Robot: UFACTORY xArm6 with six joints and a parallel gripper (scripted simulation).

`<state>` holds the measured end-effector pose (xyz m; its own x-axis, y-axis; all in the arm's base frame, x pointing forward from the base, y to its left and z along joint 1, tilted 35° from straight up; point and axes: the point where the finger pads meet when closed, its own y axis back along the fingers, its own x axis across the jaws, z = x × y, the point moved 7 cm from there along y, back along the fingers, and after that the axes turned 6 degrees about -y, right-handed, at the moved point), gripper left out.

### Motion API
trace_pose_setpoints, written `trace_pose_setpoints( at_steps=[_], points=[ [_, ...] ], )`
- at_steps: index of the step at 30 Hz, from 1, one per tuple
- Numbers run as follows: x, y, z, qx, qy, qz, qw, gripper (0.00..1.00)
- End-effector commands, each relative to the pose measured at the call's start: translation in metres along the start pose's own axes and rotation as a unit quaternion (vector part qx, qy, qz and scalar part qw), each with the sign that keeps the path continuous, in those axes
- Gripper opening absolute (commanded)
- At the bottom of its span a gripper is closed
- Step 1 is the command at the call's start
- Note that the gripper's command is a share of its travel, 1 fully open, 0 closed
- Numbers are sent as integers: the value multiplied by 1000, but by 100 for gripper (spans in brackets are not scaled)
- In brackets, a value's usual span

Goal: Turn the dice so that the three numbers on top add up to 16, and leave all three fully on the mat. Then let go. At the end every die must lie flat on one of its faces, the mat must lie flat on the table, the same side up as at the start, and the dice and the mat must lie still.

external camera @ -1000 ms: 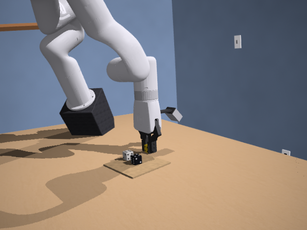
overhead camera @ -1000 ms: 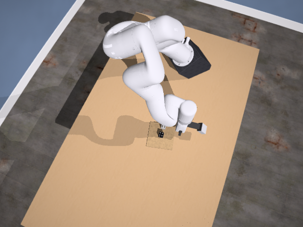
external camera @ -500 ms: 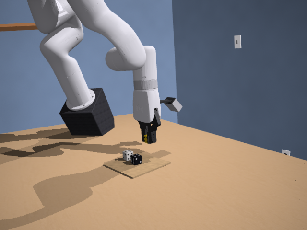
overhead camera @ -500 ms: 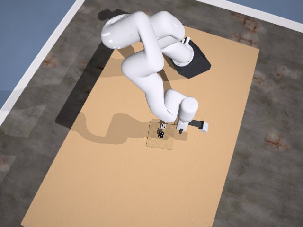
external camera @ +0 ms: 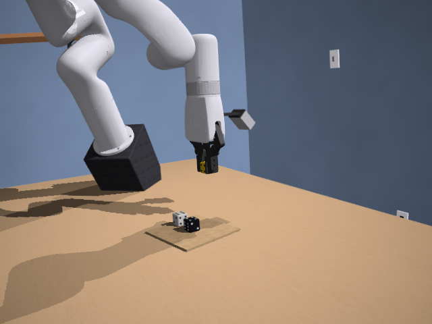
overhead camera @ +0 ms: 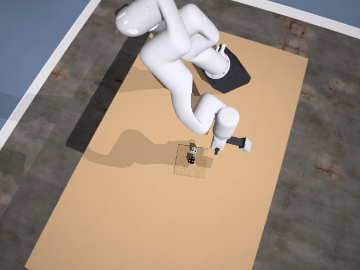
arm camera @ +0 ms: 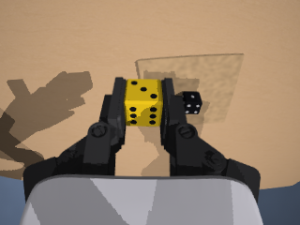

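Observation:
My gripper point(external camera: 206, 168) is shut on a yellow die point(arm camera: 144, 103) and holds it high above the table, over the right edge of the mat. The die also shows between the fingers in the exterior view point(external camera: 202, 166). A white die point(external camera: 179, 218) and a black die point(external camera: 192, 223) lie close together on the thin tan mat point(external camera: 192, 233). From above, the white die point(overhead camera: 194, 149) is behind the black die point(overhead camera: 190, 160) on the mat point(overhead camera: 189, 163), left of my gripper point(overhead camera: 216, 151). The wrist view shows the black die point(arm camera: 193, 103) on the mat point(arm camera: 201, 88); the white die is hidden there.
The arm's black base block point(external camera: 123, 163) stands at the back of the table, behind the mat. The wrist camera point(external camera: 243, 119) sticks out to the right of the gripper. The table's edges are far from the mat.

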<state>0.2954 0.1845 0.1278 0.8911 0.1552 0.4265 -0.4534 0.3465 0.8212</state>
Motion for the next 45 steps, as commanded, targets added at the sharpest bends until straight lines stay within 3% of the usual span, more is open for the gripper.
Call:
trace_pose_setpoints(
  at_steps=[1, 17, 24, 31, 34, 36, 41, 45],
  points=[
    [1, 1, 0, 1, 0, 1, 1000, 21],
    [10, 1, 3, 1, 56, 0, 998, 21],
    [31, 2, 12, 2, 180, -1, 984, 21],
    [55, 2, 25, 2, 317, -2, 948, 21],
    [55, 2, 25, 2, 321, -2, 947, 21],
    [66, 3, 32, 3, 381, -2, 925, 21],
    [76, 3, 38, 3, 439, -2, 899, 21],
    [90, 3, 48, 3, 515, -1, 857, 21]
  ],
)
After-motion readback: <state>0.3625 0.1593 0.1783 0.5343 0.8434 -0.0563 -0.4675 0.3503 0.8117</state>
